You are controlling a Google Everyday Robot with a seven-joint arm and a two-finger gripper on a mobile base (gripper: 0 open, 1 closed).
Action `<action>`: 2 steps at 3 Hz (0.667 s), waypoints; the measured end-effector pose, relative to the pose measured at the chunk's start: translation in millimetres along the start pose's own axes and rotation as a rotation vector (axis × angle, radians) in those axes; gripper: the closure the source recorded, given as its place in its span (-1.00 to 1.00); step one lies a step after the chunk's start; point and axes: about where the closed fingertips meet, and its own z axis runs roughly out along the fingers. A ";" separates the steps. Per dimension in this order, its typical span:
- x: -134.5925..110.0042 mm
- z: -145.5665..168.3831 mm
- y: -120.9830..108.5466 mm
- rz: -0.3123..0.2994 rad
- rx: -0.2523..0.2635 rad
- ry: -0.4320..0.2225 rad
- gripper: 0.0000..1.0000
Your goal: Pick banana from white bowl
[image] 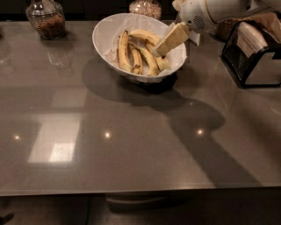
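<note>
The banana [141, 35] should be light and soft, with smooth skin that bruises easily. I judge a gentle hold across the thick middle of its curve best, not at the thin stem. It is bright yellow, strongly bent and the thickest there. It lies along the far right side of the white bowl [103, 33], beside at least 2 slimmer brown-streaked bananas [123, 52]. The gripper [159, 50] reaches into the bowl right over it (open or closed, I cannot tell). The bowl stands on the tabletop [131, 154].

Glossy white rounded arm [215, 11], small vent grille [199, 22], cream flat pincer [160, 48] over the white bowl [104, 39]
</note>
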 end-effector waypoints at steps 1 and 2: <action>-3.8 35.1 -23.6 0.011 -0.003 -0.033 -0.76; -3.9 60.4 -42.7 0.018 0.000 -0.049 -0.41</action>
